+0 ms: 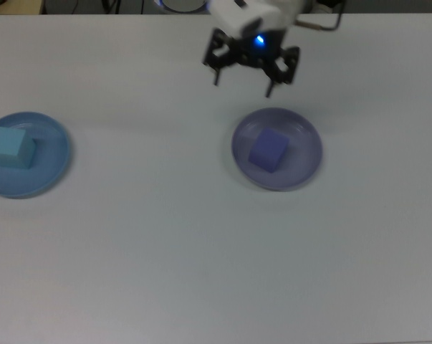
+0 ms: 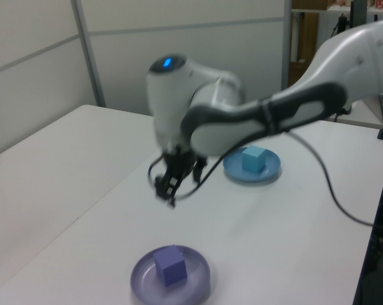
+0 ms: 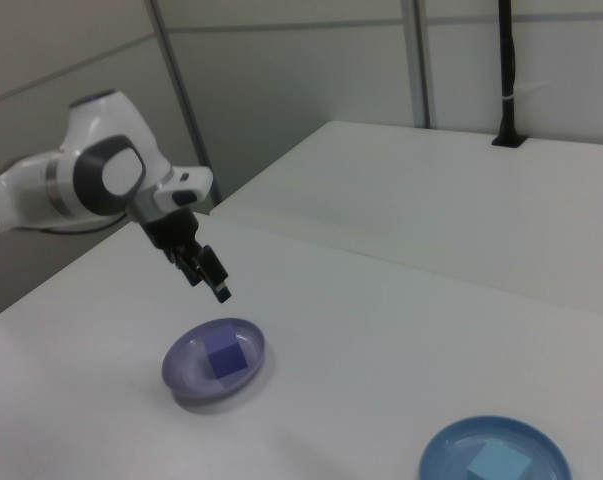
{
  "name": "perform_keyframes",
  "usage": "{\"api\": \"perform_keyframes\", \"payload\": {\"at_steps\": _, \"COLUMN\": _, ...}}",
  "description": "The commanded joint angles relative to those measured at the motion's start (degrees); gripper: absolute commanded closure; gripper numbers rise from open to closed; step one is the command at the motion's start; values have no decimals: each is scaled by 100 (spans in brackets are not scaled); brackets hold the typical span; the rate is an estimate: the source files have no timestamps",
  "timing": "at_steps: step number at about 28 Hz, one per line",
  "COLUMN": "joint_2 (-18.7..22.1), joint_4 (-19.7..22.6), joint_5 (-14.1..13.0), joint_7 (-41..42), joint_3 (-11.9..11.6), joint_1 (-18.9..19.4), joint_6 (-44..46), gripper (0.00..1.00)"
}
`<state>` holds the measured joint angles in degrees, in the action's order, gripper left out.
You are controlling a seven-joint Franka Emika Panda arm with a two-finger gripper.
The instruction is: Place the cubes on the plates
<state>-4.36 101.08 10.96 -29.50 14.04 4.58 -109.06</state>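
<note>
The purple-blue cube (image 1: 267,150) rests inside the lavender plate (image 1: 306,153), right of the top view's centre. At the top view's far left, the cyan cube (image 1: 10,147) sits on the light blue plate (image 1: 55,153). My gripper (image 1: 243,83) hangs open and empty above the table, up and away from the lavender plate, with nothing between its fingers. The left view has the gripper (image 2: 167,194) well above the purple-blue cube (image 2: 169,265) and its plate (image 2: 140,279). The right view shows the gripper (image 3: 209,285) above the lavender plate (image 3: 181,372).
White table tops fill all views. The arm's black cable (image 2: 331,190) trails across the left view's right. A black post (image 3: 507,80) stands on the far table in the right view, with grey partition walls behind.
</note>
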Motion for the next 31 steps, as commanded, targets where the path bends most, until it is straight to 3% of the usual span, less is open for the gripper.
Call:
{"api": "perform_keyframes", "payload": {"at_steps": 1, "joint_2": 558, "joint_4": 175, "joint_5": -436, "joint_7": 943, "joint_3": -182, "joint_1": -369, "joint_6": 394, "gripper": 0}}
{"api": "perform_keyframes", "payload": {"at_steps": 2, "joint_2": 611, "joint_4": 175, "joint_5": -594, "joint_7": 1216, "joint_3": -287, "joint_1": -413, "joint_6": 438, "gripper": 0}}
{"api": "perform_keyframes", "payload": {"at_steps": 3, "joint_2": 734, "joint_4": 175, "joint_5": -909, "joint_7": 1714, "joint_3": -549, "joint_1": -423, "joint_6": 525, "gripper": 0}}
{"api": "perform_keyframes", "payload": {"at_steps": 8, "joint_2": 963, "joint_4": 175, "joint_5": -1395, "joint_7": 2736, "joint_3": -1140, "joint_1": -396, "joint_6": 833, "gripper": 0}}
{"api": "perform_keyframes", "payload": {"at_steps": 20, "joint_2": 884, "joint_4": 175, "joint_5": -1404, "joint_7": 2827, "joint_3": -1158, "joint_1": -352, "joint_6": 790, "gripper": 0}}
{"api": "perform_keyframes", "payload": {"at_steps": 26, "joint_2": 726, "joint_4": 175, "joint_5": -1395, "joint_7": 2888, "joint_3": -1255, "joint_1": -36, "joint_6": 825, "gripper": 0}}
{"api": "perform_keyframes", "payload": {"at_steps": 31, "joint_2": 691, "joint_4": 114, "joint_5": -1386, "joint_7": 2888, "joint_3": -1255, "joint_1": -10, "joint_6": 834, "gripper": 0}}
